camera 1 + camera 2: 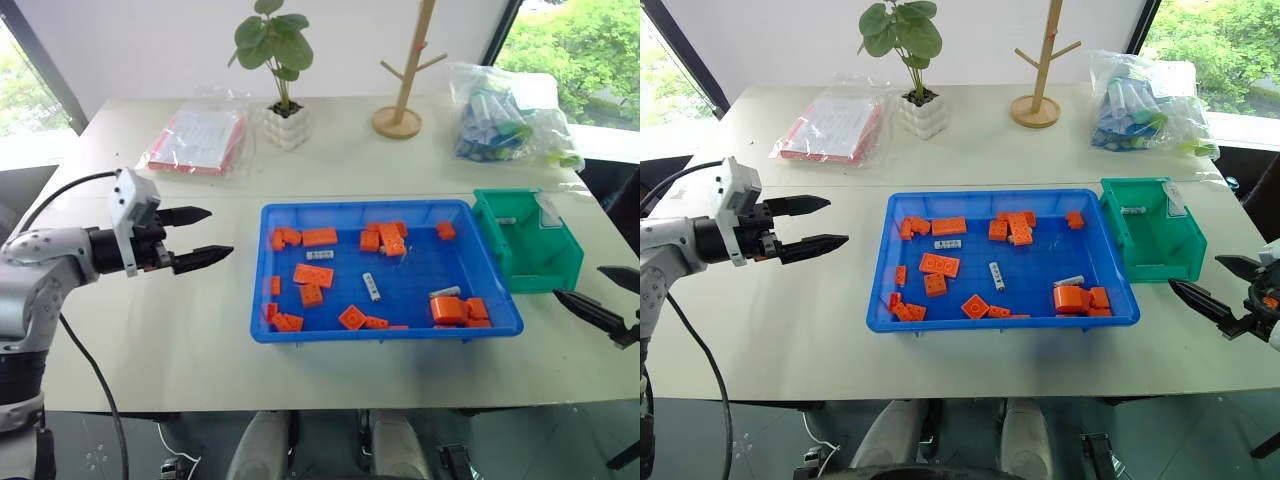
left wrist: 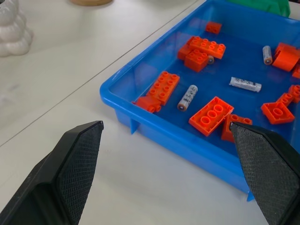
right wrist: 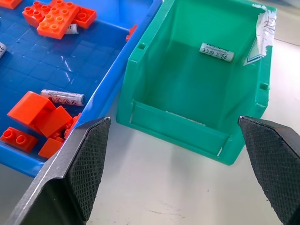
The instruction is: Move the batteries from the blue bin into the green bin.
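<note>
The left pincer (image 1: 205, 235) is hanging over the table (image 1: 150, 320), off to the left of the blue bin (image 1: 400, 325). Its two black fingers are standing wide apart and are holding nothing. It is pointing toward the bin's far left corner, which is sitting just ahead of it.

Past that corner, orange bricks (image 1: 313, 275) are lying all over the bin floor. One battery (image 2: 187, 97) is lying closest to the left pincer, between the bricks. A second battery (image 2: 245, 84) is lying farther in, and a third (image 2: 267, 54) is lying beyond that, next to a brick.

The right pincer (image 1: 1205, 285) is hanging over the table on the other side, near the front of the green bin (image 1: 1180, 265). Its fingers are also wide apart and empty. The green bin is sitting right in front of it, touching the blue bin's right wall. One battery (image 3: 216, 52) is lying at the back of the green bin.
</note>
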{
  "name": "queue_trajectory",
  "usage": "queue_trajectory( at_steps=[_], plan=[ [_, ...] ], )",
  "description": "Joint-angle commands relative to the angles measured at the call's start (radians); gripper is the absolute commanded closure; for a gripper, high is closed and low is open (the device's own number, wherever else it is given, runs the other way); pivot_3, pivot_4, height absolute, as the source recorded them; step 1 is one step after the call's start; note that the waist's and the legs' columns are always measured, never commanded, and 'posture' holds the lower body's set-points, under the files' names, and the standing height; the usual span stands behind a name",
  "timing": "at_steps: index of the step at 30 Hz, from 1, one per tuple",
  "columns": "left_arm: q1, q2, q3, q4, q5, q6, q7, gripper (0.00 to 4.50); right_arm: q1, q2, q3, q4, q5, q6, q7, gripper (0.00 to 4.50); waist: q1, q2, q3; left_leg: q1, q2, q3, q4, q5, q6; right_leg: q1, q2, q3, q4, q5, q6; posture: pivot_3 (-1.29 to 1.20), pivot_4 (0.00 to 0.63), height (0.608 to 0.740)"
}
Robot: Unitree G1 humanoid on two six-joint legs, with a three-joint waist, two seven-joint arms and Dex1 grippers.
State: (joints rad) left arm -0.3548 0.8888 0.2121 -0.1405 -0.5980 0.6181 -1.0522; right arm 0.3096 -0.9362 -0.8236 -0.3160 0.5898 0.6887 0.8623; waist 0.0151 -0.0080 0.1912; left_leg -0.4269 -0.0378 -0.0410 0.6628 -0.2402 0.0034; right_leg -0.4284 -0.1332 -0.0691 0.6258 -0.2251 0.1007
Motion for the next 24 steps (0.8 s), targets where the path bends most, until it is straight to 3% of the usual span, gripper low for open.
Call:
queue_trajectory(
  at_steps=[1,5,11,13,17,24],
  plan=[
    [0.002,-0.007,0.022,-0.052,-0.016,-0.010,0.014,0.00,-0.051,-0.054,0.001,0.012,-0.007,-0.017,0.017,0.04,-0.002,0.000,0.000,0.000,0.000,0.000,0.000,0.000,0.000,0.000,0.000,0.000,0.000,0.000,0.000,0.00,0.150,0.692],
    [0.026,-0.004,0.038,-0.075,-0.033,0.002,0.007,0.00,-0.158,-0.101,0.072,0.023,-0.001,-0.015,0.022,0.04,-0.004,0.000,0.000,0.001,0.000,0.002,0.000,0.000,0.000,0.000,0.000,0.001,0.002,0.000,0.000,0.00,0.150,0.692],
    [0.016,0.038,0.021,-0.084,-0.063,0.016,-0.068,0.00,-0.556,-0.130,0.456,0.062,-0.017,-0.037,0.058,0.04,-0.006,0.000,0.001,0.002,0.001,0.004,0.001,0.000,0.000,-0.001,0.000,0.001,0.003,0.000,-0.001,0.00,0.150,0.692],
    [0.005,0.042,0.010,-0.090,-0.066,0.019,-0.080,0.00,-0.670,-0.101,0.570,0.083,-0.043,-0.037,0.065,0.04,-0.003,-0.002,0.002,0.001,0.001,0.004,0.001,0.000,0.000,-0.002,-0.001,0.001,0.003,0.001,-0.002,0.00,0.150,0.692],
    [-0.011,0.042,-0.004,-0.134,-0.079,0.034,-0.087,0.00,-0.938,0.059,0.862,0.201,-0.165,-0.075,0.102,0.04,-0.005,-0.005,0.004,-0.001,0.000,0.004,0.001,0.000,0.000,-0.004,-0.001,0.001,0.003,0.002,-0.002,0.00,0.150,0.692],
    [0.003,0.042,0.022,-0.208,-0.120,0.072,-0.050,0.00,-1.114,0.277,1.105,0.495,-0.384,-0.287,0.146,0.04,-0.004,-0.006,0.004,-0.001,-0.001,0.005,0.001,0.000,0.000,-0.004,0.000,0.002,0.004,0.003,0.001,0.00,0.150,0.692]
  ],
)
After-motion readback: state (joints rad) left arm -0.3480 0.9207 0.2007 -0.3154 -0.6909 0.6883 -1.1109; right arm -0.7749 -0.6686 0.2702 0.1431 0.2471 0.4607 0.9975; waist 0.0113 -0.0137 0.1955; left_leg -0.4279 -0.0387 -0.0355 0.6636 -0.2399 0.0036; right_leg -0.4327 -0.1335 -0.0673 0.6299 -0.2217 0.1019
